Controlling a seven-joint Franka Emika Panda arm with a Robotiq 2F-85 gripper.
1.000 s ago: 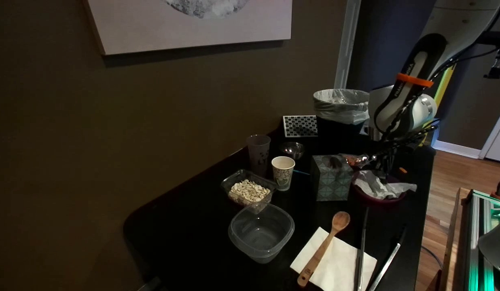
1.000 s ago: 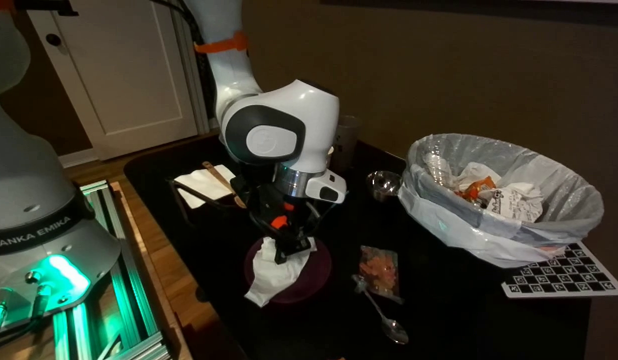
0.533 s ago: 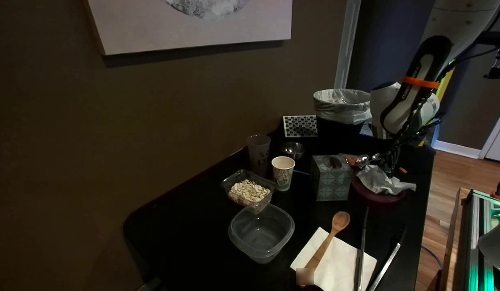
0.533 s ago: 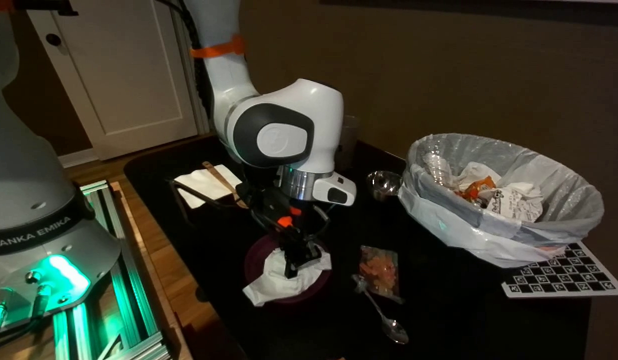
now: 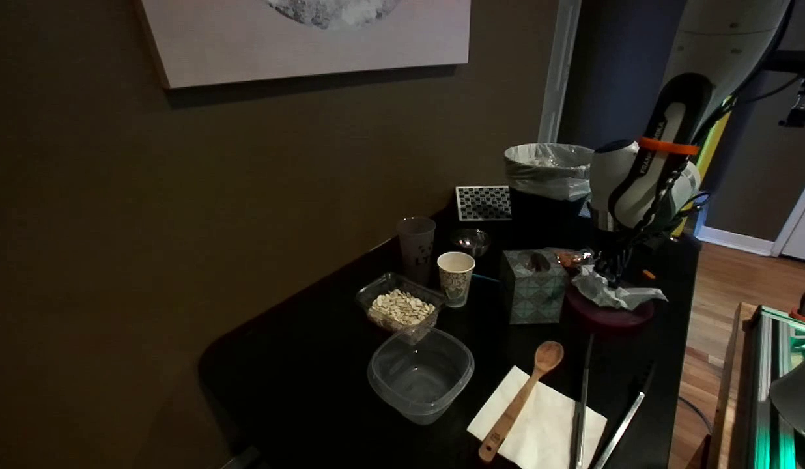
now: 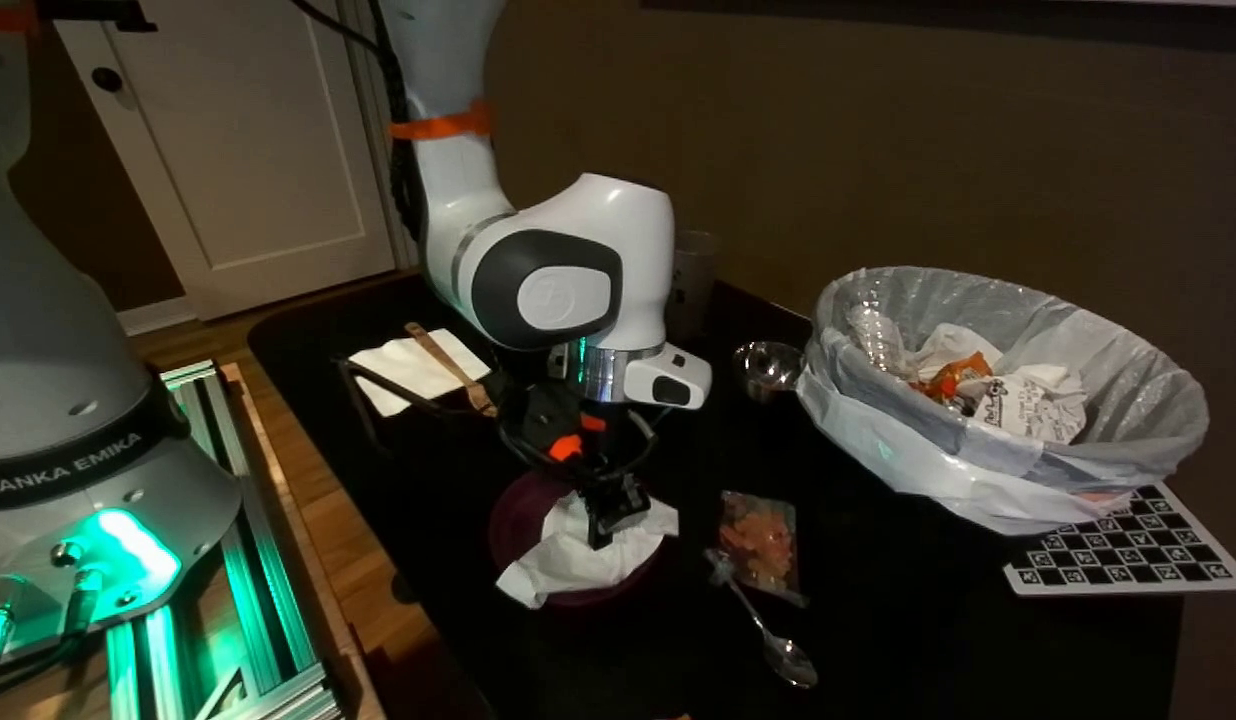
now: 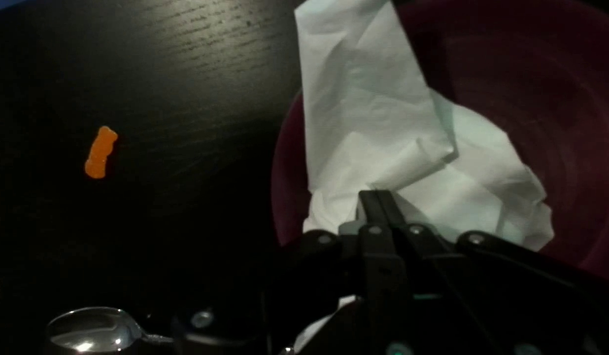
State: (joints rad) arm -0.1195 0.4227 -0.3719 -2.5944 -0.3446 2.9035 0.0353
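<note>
My gripper (image 7: 376, 192) points down over a dark purple bowl (image 7: 570, 143), its fingers pressed together. A crumpled white tissue (image 7: 368, 118) meets the fingertips, with a thin fold at the tip, and appears pinched there. The tissue lies spread in the bowl and hangs over its rim. In both exterior views the gripper (image 6: 600, 540) (image 5: 612, 283) is low in the bowl (image 6: 513, 520) (image 5: 604, 319), with the tissue (image 6: 558, 570) (image 5: 630, 298) bunched around its tips. The exact contact under the fingertips is hidden.
An orange gummy (image 7: 100, 153) and a metal spoon (image 7: 95, 329) lie beside the bowl. A packet of orange pieces (image 6: 758, 545), a lined bin (image 6: 878, 470) and a metal bowl (image 6: 768, 368) stand nearby. A tissue box (image 5: 536, 293) and tongs (image 5: 581, 404) adjoin the bowl.
My gripper has shifted rightward in an exterior view, and the tissue has shifted a little in the bowl with it. The bowl has stayed in place.
</note>
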